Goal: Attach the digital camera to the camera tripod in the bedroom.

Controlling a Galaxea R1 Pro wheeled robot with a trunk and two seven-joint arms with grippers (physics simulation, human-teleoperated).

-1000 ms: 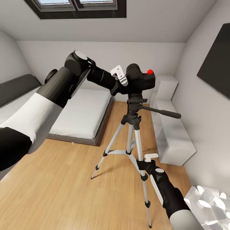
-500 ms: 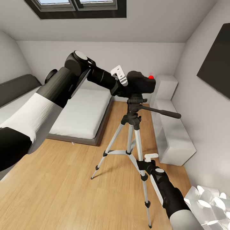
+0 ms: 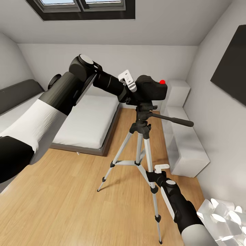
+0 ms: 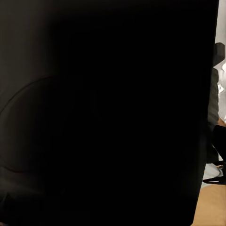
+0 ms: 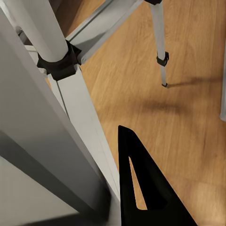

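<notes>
Seen from the head camera, the left gripper clamps the small black digital camera with its red top button directly on the black head of the tall silver-legged camera tripod, which stands on the light wood floor near the foot corner of the low dark-framed bed with a white mattress; the tripod's long black pan handle points toward the white bench-like unit along the right wall. The right gripper sits low against one silver tripod leg, but whether its fingers grip the leg cannot be told. A dark-framed skylight tops the sloped ceiling. From the left wrist camera, the black camera body blocks almost everything, with a sliver of floor at one edge. From the right wrist camera, a pale tripod leg with a black collar runs close beside one black fingertip above the wood floor; another leg's foot rests farther off.
</notes>
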